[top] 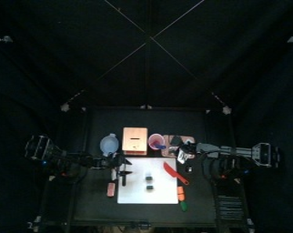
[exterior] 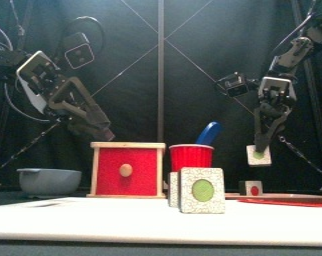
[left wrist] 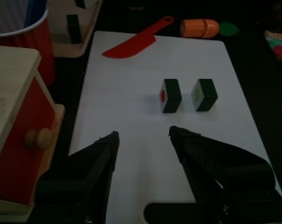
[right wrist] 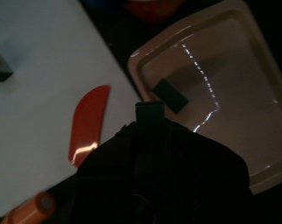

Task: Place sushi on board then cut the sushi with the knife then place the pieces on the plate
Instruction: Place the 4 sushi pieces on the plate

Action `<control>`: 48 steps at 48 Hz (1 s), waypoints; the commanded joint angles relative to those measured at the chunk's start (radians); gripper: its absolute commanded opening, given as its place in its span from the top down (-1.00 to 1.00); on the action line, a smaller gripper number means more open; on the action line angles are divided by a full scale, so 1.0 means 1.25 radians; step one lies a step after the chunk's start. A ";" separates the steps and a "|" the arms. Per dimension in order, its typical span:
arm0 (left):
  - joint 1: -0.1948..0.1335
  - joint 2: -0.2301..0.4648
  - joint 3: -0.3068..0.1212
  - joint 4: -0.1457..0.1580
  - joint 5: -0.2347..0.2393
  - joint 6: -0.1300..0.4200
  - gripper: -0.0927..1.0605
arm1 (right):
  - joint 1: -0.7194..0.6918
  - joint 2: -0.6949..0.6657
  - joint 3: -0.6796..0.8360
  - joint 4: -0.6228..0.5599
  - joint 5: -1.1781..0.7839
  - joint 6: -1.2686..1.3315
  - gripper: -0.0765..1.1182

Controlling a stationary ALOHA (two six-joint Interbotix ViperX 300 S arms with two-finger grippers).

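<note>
Right hand [exterior: 263, 146] clenched on a sushi piece [exterior: 260, 155] just over the pink tray [right wrist: 225, 61]: lower it straight and let go low, beside the tray piece [right wrist: 169, 90] below it; farther off, two board pieces [left wrist: 169, 96] wait on the board [left wrist: 231, 122] in front of the spread-open left hand [left wrist: 141, 136].

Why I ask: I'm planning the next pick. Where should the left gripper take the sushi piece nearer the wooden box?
Probably from straight above, left gripper pinching that sushi piece across its dark green sides: it stands upright on the white board, and its neighbour sits close beside one cut face.
</note>
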 commanded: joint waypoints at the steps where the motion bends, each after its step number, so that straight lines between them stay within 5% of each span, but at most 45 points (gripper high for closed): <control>1: 0.001 -0.002 -0.012 -0.001 -0.002 0.000 -0.66 | -0.047 -0.011 0.002 -0.022 0.001 -0.001 -0.03; 35: 0.006 -0.002 -0.012 -0.001 -0.004 0.000 -0.66 | -0.114 0.115 0.028 -0.056 -0.079 -0.001 -0.31; 48: 0.006 -0.002 -0.011 -0.001 -0.002 0.001 -0.66 | -0.112 0.085 0.010 -0.053 -0.064 -0.001 -0.42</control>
